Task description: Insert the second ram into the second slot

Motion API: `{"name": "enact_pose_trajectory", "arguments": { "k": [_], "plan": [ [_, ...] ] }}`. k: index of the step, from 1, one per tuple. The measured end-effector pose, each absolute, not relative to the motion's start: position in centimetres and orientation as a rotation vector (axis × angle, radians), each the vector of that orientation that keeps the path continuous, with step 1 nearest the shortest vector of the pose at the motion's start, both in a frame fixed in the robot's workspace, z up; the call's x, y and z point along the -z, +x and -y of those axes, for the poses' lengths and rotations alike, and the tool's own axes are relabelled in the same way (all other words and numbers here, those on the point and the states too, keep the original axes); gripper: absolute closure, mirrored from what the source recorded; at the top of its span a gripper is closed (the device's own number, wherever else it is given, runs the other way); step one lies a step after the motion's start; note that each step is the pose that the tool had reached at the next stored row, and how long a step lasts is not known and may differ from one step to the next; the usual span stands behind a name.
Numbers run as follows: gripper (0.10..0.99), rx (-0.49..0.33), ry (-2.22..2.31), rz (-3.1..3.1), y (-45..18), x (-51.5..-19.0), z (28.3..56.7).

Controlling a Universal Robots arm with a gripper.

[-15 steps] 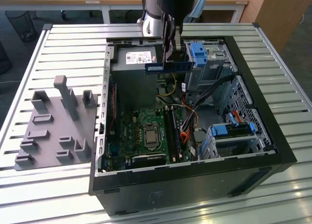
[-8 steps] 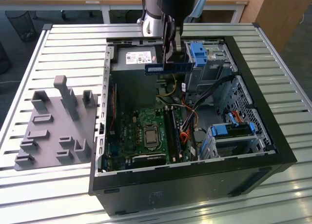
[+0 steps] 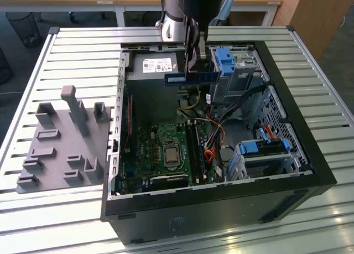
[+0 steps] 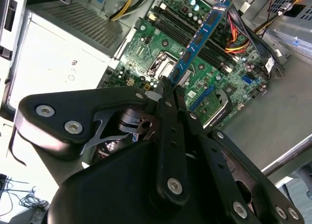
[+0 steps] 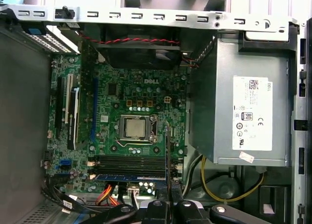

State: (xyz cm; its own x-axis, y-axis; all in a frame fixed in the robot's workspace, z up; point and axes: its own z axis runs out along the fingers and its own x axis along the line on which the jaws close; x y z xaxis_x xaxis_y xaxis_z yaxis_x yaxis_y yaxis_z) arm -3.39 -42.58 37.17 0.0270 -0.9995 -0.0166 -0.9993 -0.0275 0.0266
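The gripper [image 4: 169, 87] has its jaws shut tight on the blue ram stick [image 4: 197, 38], which hangs high over the green board [image 5: 141, 112] in the open computer box [image 3: 221, 218], so I think it needs to be level and right above an empty black slot [image 5: 129, 161] before it goes down

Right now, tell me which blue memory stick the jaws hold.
The second ram, held aloft by the gripper, jaws shut on it; the other blue stick sits seated in the motherboard.
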Motion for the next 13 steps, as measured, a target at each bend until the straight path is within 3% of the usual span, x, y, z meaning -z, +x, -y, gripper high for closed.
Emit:
{"name": "enact_pose_trajectory", "arguments": {
  "k": [13],
  "plan": [
    [0.949, 0.048, 2.246, 2.186, -3.39, -37.17, 42.89]
  ]
}}
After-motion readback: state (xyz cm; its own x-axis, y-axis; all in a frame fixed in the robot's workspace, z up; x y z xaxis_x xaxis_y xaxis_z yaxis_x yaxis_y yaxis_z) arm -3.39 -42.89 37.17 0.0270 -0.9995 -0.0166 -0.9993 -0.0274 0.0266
